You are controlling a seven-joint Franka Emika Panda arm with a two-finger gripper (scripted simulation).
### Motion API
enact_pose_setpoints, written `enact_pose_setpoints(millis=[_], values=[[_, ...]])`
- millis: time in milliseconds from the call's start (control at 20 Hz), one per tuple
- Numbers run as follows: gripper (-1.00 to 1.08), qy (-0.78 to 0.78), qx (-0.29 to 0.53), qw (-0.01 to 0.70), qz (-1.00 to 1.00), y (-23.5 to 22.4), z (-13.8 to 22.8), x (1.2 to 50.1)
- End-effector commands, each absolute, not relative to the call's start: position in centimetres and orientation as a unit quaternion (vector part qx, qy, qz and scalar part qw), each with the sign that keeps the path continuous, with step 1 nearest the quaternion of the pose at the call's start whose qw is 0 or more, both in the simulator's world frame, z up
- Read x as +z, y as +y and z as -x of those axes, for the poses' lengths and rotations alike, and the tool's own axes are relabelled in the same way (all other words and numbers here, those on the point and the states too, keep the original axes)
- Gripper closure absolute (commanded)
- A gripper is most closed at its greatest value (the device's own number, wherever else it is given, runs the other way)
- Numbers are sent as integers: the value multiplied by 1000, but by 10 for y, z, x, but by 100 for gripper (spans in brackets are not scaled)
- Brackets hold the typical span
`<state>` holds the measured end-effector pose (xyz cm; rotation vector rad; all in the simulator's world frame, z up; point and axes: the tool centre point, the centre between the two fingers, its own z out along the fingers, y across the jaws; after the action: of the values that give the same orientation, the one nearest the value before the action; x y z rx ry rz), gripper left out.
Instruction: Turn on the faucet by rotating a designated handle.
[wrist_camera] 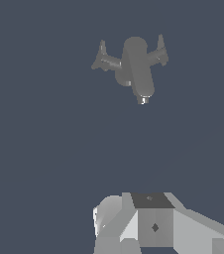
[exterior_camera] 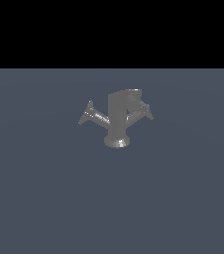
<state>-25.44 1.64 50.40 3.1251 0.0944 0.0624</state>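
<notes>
A grey metal faucet point(exterior_camera: 118, 116) stands on a round base point(exterior_camera: 117, 141) on the dark blue-grey floor. One handle point(exterior_camera: 87, 115) sticks out to the exterior view's left and another point(exterior_camera: 146, 111) to its right. The wrist view shows the faucet point(wrist_camera: 134, 67) from above, with its spout tip point(wrist_camera: 142, 99) and both handles point(wrist_camera: 101, 59) point(wrist_camera: 159, 53). The arm does not show in the exterior view. A blocky grey and white part of the arm's hand point(wrist_camera: 153, 223) shows in the wrist view, well apart from the faucet. I cannot make out any fingers there.
The flat dark blue-grey floor point(exterior_camera: 44, 198) runs all around the faucet. A black background fills the top of the exterior view.
</notes>
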Motion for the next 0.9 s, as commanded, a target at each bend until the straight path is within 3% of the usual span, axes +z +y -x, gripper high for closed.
enact_pose_setpoints(millis=[0, 50, 100, 300, 350, 400, 650, 700, 800, 850], values=[[23, 22, 4, 7, -1000, 5, 247, 489], [11, 41, -15, 17, -999, 22, 242, 468], [1, 5, -23, 12, -1000, 6, 238, 455], [24, 2, -76, 28, -997, 22, 218, 369], [27, -8, -75, 19, -997, 23, 211, 359], [15, -32, -84, 24, -996, 8, 207, 340], [86, -110, -66, -14, -992, 21, 153, 302], [54, -102, -66, -10, -993, 42, 145, 292], [56, -105, -53, 21, -993, 35, 126, 272], [45, -117, -37, 26, -992, 35, 109, 269]])
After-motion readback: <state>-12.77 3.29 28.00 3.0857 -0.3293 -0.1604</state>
